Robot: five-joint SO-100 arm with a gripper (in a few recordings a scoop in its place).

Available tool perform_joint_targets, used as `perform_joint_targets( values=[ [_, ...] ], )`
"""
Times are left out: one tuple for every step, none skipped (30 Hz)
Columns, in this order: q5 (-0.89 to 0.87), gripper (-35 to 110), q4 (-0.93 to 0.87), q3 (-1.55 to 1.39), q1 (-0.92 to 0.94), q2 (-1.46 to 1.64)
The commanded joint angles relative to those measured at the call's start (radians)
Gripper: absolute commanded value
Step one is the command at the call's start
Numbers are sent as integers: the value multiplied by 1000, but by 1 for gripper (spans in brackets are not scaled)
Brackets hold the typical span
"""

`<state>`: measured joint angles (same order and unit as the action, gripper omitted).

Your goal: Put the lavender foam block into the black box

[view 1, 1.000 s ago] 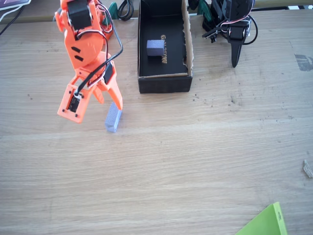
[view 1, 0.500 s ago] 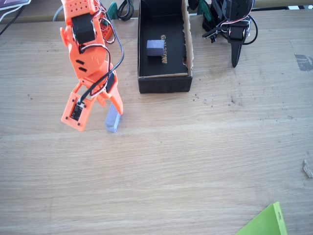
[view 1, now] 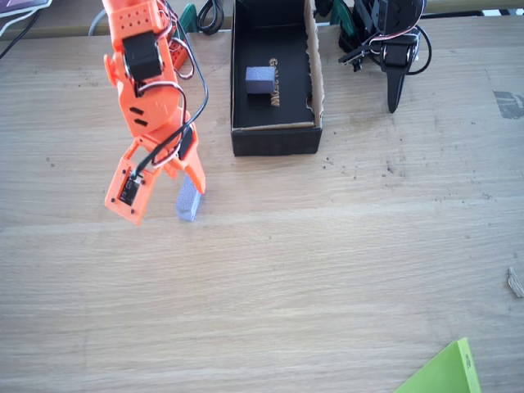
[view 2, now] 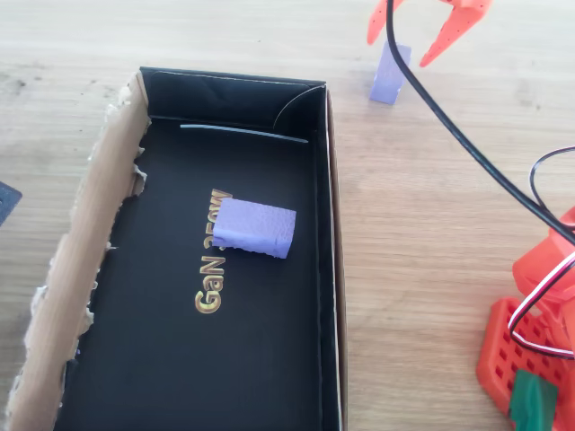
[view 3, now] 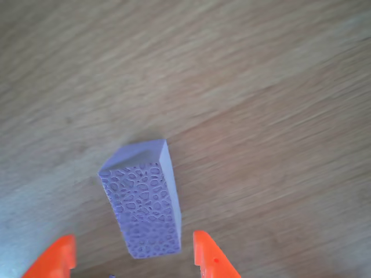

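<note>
The lavender foam block (view 1: 188, 201) lies on the wooden table, left of and in front of the black box (view 1: 274, 141). My orange gripper (view 1: 182, 182) hangs over the block's end, open. In the wrist view the block (view 3: 145, 200) sits between the two orange fingertips (view 3: 206, 258), and no finger touches it. From overhead, the block (view 2: 391, 74) lies just off the box's near left corner with the gripper (view 2: 400, 45) straddling it. The box (view 2: 229, 94) holds a shorter cube-like lavender block (view 2: 254, 227) on its gold lettering.
One long side of the box is a torn brown cardboard edge (view 2: 90, 260). A green sheet (view 1: 446, 372) pokes in at the table's front right corner. The arm's black cable (view 2: 467, 148) runs beside the box.
The arm has leaned forward and the gripper has come down a little over the block. The block has stayed where it was.
</note>
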<state>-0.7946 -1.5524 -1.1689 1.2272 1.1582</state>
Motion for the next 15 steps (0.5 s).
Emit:
perform_joint_targets(
  values=[
    [2, 28, 0, 25, 20, 11],
    [3, 28, 2, 25, 20, 11],
    [3, 28, 2, 23, 20, 9],
    [5, 28, 5, 21, 21, 9],
    [5, 28, 5, 21, 21, 6],
    [3, 28, 5, 21, 21, 5],
    [3, 28, 6, 21, 21, 2],
    [5, 28, 6, 21, 23, -3],
    [6, 28, 8, 23, 25, -6],
    [8, 27, 11, 23, 26, -9],
    [11, 27, 17, 25, 26, -14],
    [12, 27, 20, 25, 26, -18],
    [12, 27, 23, 26, 26, -23],
    [12, 27, 28, 26, 26, -29],
    [12, 27, 31, 28, 26, -35]
  ],
)
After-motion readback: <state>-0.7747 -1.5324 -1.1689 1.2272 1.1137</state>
